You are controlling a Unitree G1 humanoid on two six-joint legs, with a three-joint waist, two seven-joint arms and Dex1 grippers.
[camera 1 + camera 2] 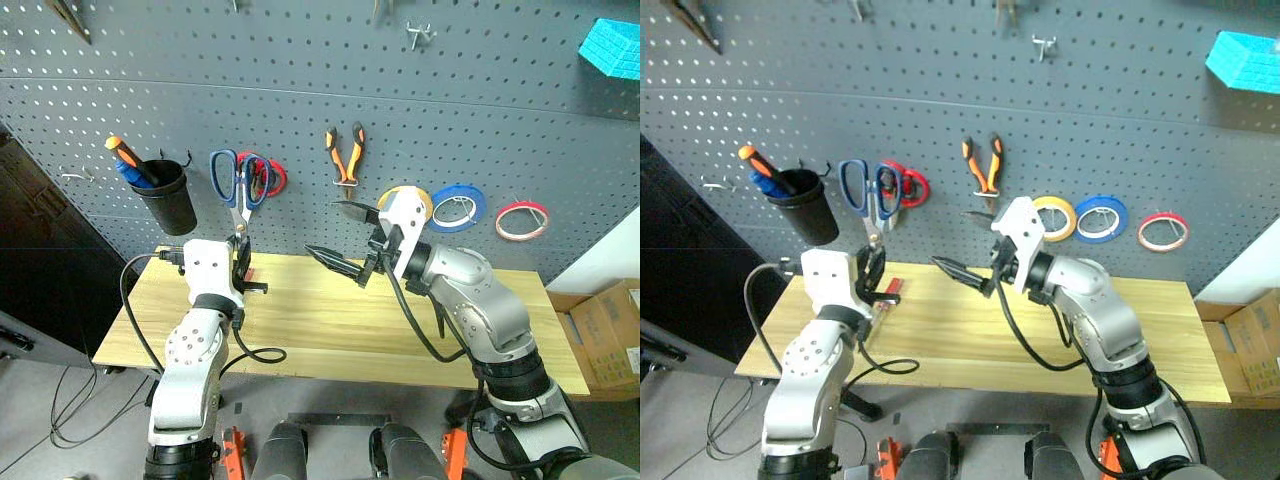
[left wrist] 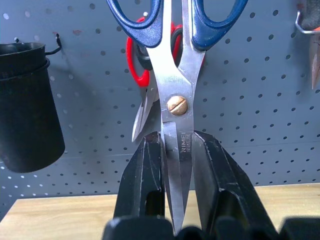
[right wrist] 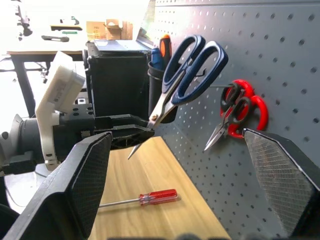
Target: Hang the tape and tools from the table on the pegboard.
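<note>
My left gripper [image 1: 241, 262] is shut on the blades of the blue-handled scissors [image 2: 177, 100], holding them upright with the handles [image 1: 238, 178] in front of the pegboard [image 1: 300, 90]. In the right wrist view a small hook shows inside one handle ring of the scissors [image 3: 186, 74]. My right gripper [image 1: 322, 227] hangs open and holds nothing above the table [image 1: 330, 330], below the hung orange-and-black pliers [image 1: 345, 155]. The red tape [image 1: 522, 220] hangs at the far right of the board. The red-handled screwdriver [image 3: 150, 197] lies on the table near the wall.
Red-handled scissors [image 1: 273, 178] hang just behind the blue ones. A black cup [image 1: 167, 197] with an orange-handled screwdriver [image 1: 125, 152] hangs to their left. Yellow [image 1: 1055, 217] and blue [image 1: 458, 207] rolls hang behind my right arm. Cardboard boxes [image 1: 605, 330] stand at the right.
</note>
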